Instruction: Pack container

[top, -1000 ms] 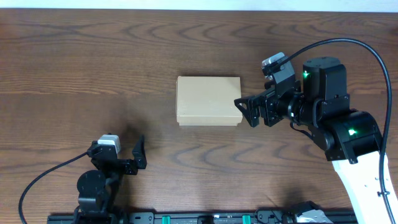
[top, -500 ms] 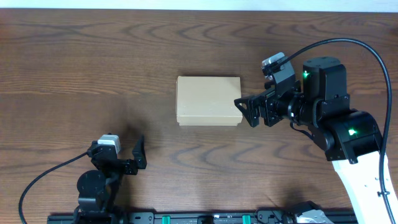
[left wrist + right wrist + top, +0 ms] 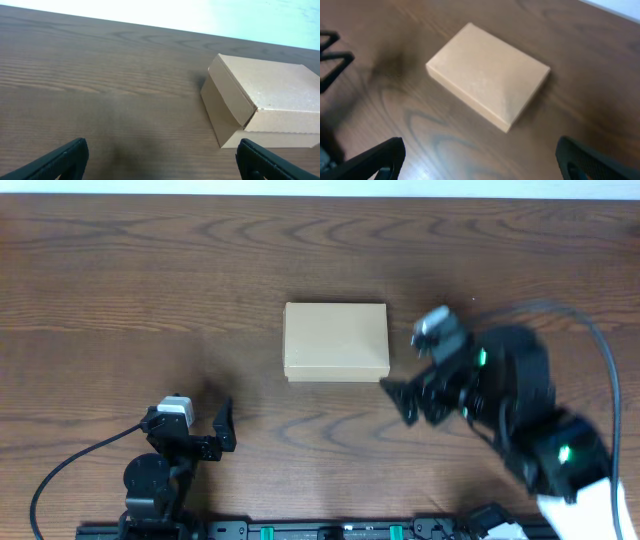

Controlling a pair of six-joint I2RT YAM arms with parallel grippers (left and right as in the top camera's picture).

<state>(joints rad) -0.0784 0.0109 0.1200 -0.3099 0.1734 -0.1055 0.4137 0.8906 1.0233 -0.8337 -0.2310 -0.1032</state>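
The dark wood-grain table [image 3: 120, 270] fills the overhead view, bare but for one box and the two arms. The right arm [image 3: 520, 420], black with a white lower link and small green lights, is the biggest thing on it and shows smeared with blur on the right side. Its right gripper [image 3: 480, 162] has its jaws spread wide and holds nothing; the two dark fingers [image 3: 370, 160] sit at the bottom corners of the right wrist view with only bare wood between them. The container [image 3: 336, 342], a plain tan cardboard box, lies flat near the middle of the table with its flap lid shut. It touches neither arm: from overhead the right gripper just overlaps its near right corner in view, but is held above it. In the right wrist view the container lies diagonally at centre, ahead of the fingers. The left arm [image 3: 150, 480] is smaller in view, at the near left edge, well apart from the container. Its left gripper [image 3: 165, 165] is also spread wide and empty, with the container up and to the right in the left wrist view, its lid lip overlapping the front wall. A thin black cable [image 3: 70, 465] loops out from the left arm
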